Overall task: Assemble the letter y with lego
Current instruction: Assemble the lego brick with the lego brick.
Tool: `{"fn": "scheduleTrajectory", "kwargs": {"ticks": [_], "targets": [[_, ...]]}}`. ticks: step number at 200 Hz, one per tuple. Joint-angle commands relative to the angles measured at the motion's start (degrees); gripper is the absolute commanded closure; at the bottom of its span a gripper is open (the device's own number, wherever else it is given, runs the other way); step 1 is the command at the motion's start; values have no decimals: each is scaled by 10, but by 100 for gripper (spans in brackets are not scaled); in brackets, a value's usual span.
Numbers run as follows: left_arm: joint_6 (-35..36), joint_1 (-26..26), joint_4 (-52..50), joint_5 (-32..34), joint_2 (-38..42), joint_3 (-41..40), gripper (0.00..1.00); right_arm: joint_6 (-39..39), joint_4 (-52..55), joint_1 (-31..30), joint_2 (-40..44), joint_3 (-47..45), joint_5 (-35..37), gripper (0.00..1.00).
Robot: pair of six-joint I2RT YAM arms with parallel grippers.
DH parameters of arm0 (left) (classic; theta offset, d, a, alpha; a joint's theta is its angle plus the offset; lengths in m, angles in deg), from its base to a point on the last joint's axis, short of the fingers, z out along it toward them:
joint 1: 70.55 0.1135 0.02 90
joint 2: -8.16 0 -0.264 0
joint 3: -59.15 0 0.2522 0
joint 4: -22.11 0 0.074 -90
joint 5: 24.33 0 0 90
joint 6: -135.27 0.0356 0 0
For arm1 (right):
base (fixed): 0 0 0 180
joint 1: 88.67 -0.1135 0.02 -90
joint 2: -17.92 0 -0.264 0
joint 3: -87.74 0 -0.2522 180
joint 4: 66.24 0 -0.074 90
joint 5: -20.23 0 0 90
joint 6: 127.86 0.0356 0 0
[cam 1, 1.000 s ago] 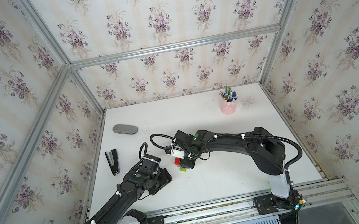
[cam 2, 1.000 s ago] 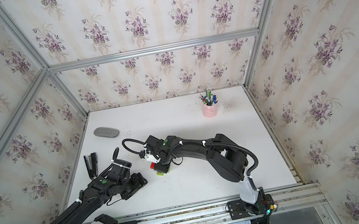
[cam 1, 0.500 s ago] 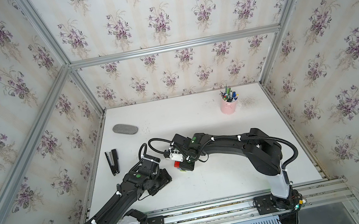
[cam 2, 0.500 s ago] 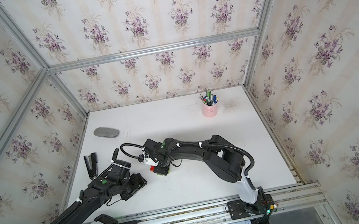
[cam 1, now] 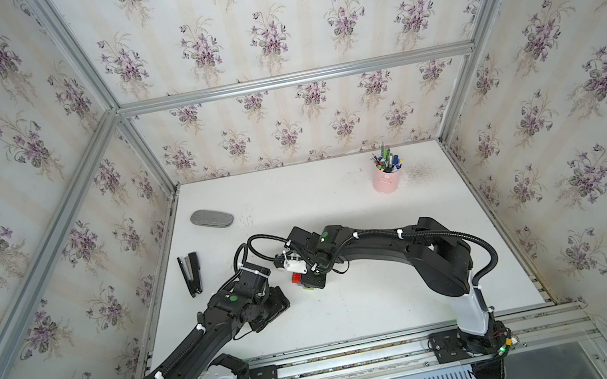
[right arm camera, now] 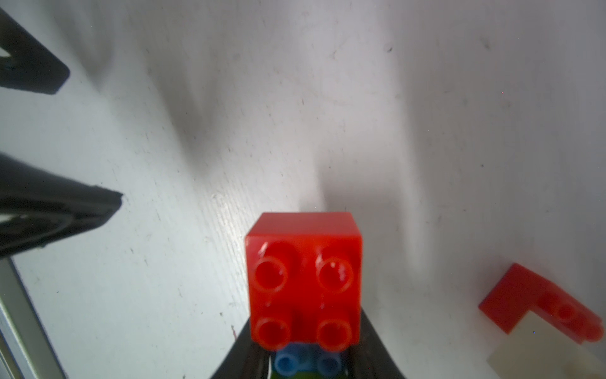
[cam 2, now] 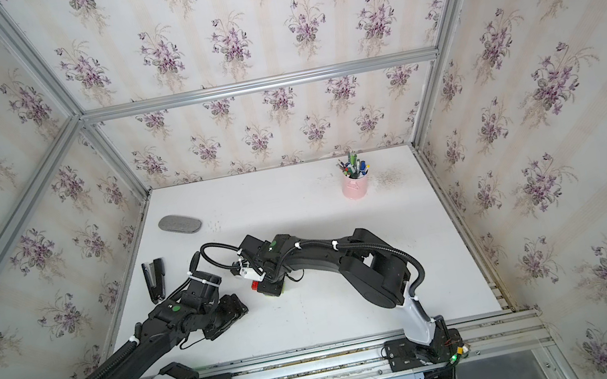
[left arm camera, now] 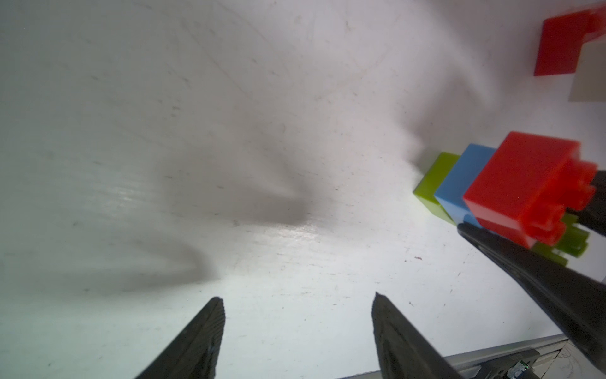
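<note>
Plainly, the right claw [right arm camera: 306, 357] gripped a stack [left arm camera: 515, 190] of red, blue and green bricks, eight o'clock from centre on the tabletop [cam 1: 377, 304]. The left claw [left arm camera: 296, 300] gaped wide, empty. Wrist views showed a loose red-and-white pair [right arm camera: 524, 302], unclear from above.

- Right gripper [cam 1: 312, 279] sits low over your joined bricks [cam 1: 297, 277], with red and green showing.
- Left gripper [cam 1: 278, 306] is just beside them.
- You have the stapler [cam 1: 191, 275] and pink pen cup [cam 1: 388, 180] well apart.
</note>
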Motion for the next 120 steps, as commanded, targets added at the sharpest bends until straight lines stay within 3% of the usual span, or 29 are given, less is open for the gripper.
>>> {"fn": "scheduleTrajectory", "kwargs": {"ticks": [1, 120], "targets": [[-1, 2, 1, -3, 2, -4, 28, -22, 38, -1, -14, -3, 10, 66], [-2, 6, 0, -6, 6, -7, 28, -10, 74, -10, -62, 1, 0, 72]]}}
